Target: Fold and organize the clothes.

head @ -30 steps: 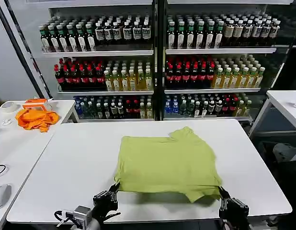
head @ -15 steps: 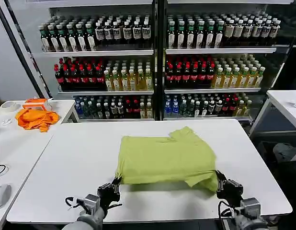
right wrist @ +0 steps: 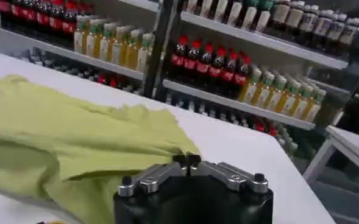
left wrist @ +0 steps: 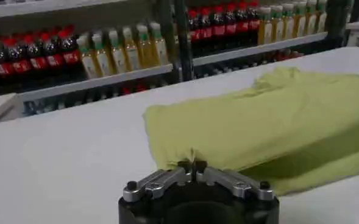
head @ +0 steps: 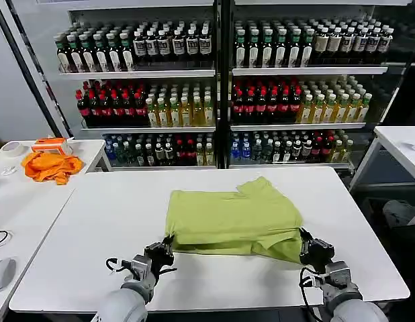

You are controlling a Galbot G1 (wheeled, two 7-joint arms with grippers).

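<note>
The lime-green T-shirt lies in the middle of the white table, its near part doubled over. The left gripper has its fingers closed on the near left corner of the shirt, and the right gripper has its fingers closed on the near right corner, both toward the table's near edge

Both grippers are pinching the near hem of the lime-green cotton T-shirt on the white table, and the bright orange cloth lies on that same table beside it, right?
Not quite. The bright orange cloth lies on a separate white side table at the robot's left, as the head view shows. The left gripper and right gripper do pinch the near hem of the lime-green cotton T-shirt on the white table.
</note>
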